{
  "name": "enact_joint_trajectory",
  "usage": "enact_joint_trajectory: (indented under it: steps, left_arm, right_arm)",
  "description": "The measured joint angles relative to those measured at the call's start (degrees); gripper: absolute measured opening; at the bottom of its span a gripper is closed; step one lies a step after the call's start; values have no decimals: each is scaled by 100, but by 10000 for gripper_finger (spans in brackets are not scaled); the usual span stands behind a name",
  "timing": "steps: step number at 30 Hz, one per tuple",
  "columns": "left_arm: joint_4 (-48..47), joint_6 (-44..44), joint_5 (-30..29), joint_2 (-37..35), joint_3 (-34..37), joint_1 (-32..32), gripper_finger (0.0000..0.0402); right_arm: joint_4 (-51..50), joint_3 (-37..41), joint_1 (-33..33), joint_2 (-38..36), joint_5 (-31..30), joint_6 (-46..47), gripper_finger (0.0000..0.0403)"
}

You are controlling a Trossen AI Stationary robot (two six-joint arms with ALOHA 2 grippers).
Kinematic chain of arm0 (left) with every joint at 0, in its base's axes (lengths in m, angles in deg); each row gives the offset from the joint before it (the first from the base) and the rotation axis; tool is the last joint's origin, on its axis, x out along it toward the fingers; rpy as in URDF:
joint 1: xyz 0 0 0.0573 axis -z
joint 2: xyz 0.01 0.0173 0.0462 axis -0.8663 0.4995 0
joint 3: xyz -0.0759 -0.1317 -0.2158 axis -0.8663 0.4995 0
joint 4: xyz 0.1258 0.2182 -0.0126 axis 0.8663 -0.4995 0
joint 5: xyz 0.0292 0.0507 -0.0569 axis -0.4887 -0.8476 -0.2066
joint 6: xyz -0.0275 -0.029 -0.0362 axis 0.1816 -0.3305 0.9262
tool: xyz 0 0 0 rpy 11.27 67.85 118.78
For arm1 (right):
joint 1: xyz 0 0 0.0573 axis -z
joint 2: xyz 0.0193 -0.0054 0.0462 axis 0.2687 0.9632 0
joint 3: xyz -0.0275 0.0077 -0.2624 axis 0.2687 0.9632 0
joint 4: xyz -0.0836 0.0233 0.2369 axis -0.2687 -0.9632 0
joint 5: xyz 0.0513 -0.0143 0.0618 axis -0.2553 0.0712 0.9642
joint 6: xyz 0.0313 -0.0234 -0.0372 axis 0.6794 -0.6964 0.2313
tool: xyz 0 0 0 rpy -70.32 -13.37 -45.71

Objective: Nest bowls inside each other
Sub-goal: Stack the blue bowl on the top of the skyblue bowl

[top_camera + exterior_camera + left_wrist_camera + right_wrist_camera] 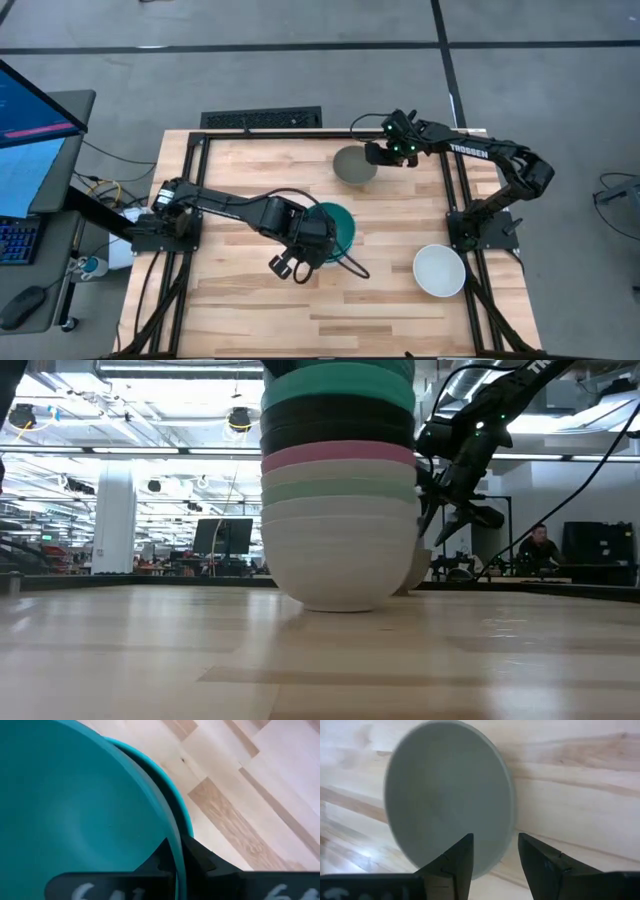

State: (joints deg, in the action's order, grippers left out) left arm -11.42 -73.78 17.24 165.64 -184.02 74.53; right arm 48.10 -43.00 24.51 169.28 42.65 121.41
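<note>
Left gripper (176, 857): jaws pinching rim of teal bowl (335, 228) on top of the bowl stack (338, 510), mid-bench (250, 310). Right gripper (494, 851): jaws part open, straddling near rim of grey bowl (445, 800). White bowl (440, 270) well apart.

The room is bright. Ceiling lights (238, 420) shine far behind. The grey bowl (447, 795) looks blurry up close. Soft shadows lie on the surface (320, 660).

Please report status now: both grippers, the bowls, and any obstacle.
Left gripper clamps teal bowl rim atop stack. Right gripper open over grey bowl. White bowl apart. No obstacle seen.
</note>
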Motion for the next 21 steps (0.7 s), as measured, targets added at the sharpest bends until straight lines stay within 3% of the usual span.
enact_joint_trajectory:
  steps: [6,13,21]
  left_arm:
    - [16,119,-449,-64,-63,62,18]
    - [-246,520,72,-81,-52,-3,72]
    - [-507,673,-890,-72,-96,54,115]
  right_arm:
    - [-246,0,2,0,-124,-42,177]
    - [-267,0,0,0,-129,-42,177]
    - [-269,0,-39,0,-127,-40,177]
